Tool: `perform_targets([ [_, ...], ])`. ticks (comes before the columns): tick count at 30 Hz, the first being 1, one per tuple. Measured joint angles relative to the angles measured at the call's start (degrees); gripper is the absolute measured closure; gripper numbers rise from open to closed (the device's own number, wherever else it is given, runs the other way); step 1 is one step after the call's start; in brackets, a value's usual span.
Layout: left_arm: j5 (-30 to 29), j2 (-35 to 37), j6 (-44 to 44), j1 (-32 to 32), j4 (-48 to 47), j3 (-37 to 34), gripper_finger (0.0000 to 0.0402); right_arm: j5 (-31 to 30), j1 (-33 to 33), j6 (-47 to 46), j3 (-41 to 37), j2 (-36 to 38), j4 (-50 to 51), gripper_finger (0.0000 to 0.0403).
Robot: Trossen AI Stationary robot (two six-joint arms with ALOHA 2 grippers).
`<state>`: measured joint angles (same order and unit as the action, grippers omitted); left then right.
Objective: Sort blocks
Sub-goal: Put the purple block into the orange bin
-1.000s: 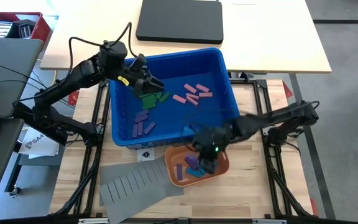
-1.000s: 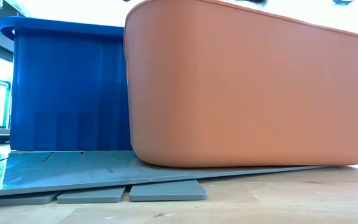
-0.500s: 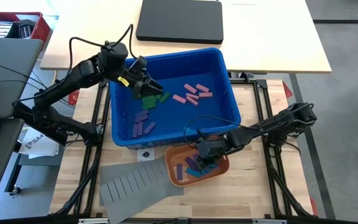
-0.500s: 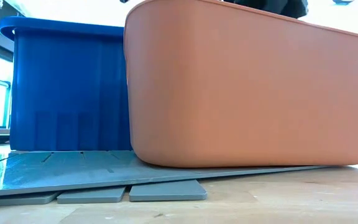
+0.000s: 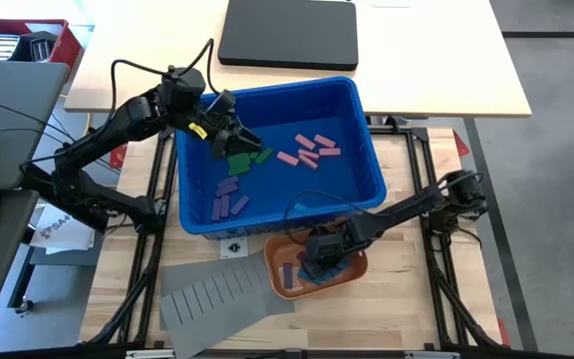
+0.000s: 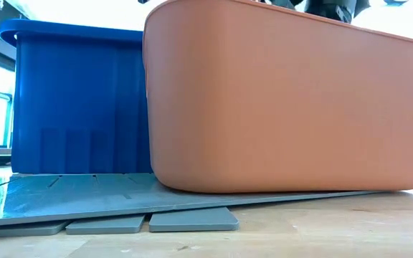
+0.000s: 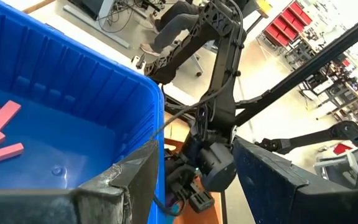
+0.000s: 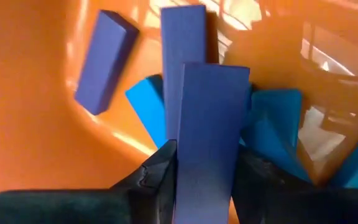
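Purple block sits upright between the right gripper's two dark fingers, both pads against its long sides: jaws pinching it. The right gripper is lowered into the orange tray. Just beyond the fingertips lie a second purple block flat on the tray floor, a third purple block off to one side, also flat on the tray floor, and blue wedge pieces on either side of the held block.

Left gripper hangs over the blue bin; jaws spread, nothing between them. Green blocks lie directly under the fingertips, pink blocks further across the bin floor, more purple blocks toward the near bin wall.

Grey slotted divider sheet lies on the table, tray edge resting on it. In the low view the tray fills most of the frame; its contents are hidden.
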<state>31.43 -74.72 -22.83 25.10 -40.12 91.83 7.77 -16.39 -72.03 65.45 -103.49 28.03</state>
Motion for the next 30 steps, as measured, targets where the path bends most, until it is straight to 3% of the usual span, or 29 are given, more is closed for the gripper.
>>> perform_targets([
  [4,-0.12,0.00,-0.02,0.00,0.02,0.00,0.0200,1.40,0.01,0.02,0.00,-1.71,-0.12,0.0269],
  [13,-0.47,-0.02,-1.30,0.00,-0.05,0.00,0.0200,5.79,0.27,1.66,0.05,-0.42,0.20,0.0261],
  [19,-0.67,-0.04,-2.43,-0.02,-3.15,0.00,0.0200,8.75,0.25,5.78,2.27,6.64,5.51,0.0260],
  [23,-0.93,-0.07,0.31,-0.02,-10.22,0.00,0.0200,9.17,0.38,9.36,3.46,13.41,7.20,0.0259],
  [27,-5.52,-0.88,2.99,-0.04,-21.03,-0.86,0.0203,8.63,1.42,11.38,4.47,20.38,6.87,0.0259],
  [30,-9.88,-3.42,2.93,0.02,-27.36,-2.78,0.0209,3.76,2.83,13.00,5.19,24.77,6.73,0.0259],
])
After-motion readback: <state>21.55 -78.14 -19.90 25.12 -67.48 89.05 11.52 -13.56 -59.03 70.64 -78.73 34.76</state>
